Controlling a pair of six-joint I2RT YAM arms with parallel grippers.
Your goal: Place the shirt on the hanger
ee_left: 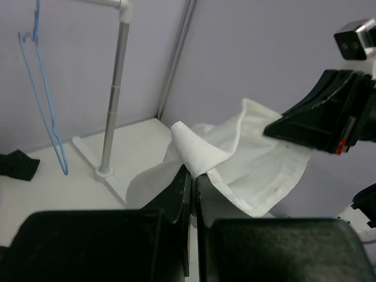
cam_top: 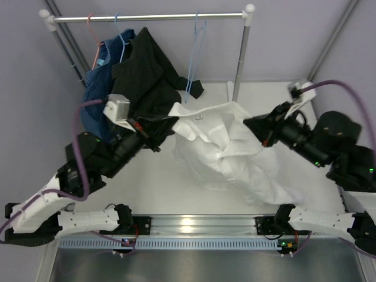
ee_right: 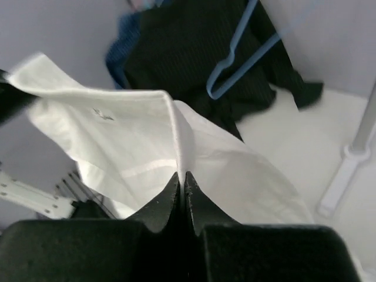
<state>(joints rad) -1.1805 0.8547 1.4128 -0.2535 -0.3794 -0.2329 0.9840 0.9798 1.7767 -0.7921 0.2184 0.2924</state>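
Below the hanger (cam_top: 194, 61), left pincer (cam_top: 169, 124) and right pincer (cam_top: 247, 124) each clamp the shirt (cam_top: 235, 158) along its seemingly taut edge.

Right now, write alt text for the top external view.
The left gripper and right gripper each pinch the upper edge of the white shirt, stretched between them. Behind it, the empty light-blue hanger hangs from the rail beside a black garment.

Materials and finishes: cloth, wire, metal, plastic.
Shirt (cam_top: 229, 150) thin white cloth, wrinkled, matt; hanger (ee_right: 236, 40) slim light-blue wire, smooth; far rail (cam_top: 153, 17) bright polished metal; black garment (cam_top: 147, 73) matt cloth; left claw (ee_left: 192, 176) and right claw (ee_right: 181, 176) matt black plastic; table (cam_top: 158, 188) smooth white, low sheen.
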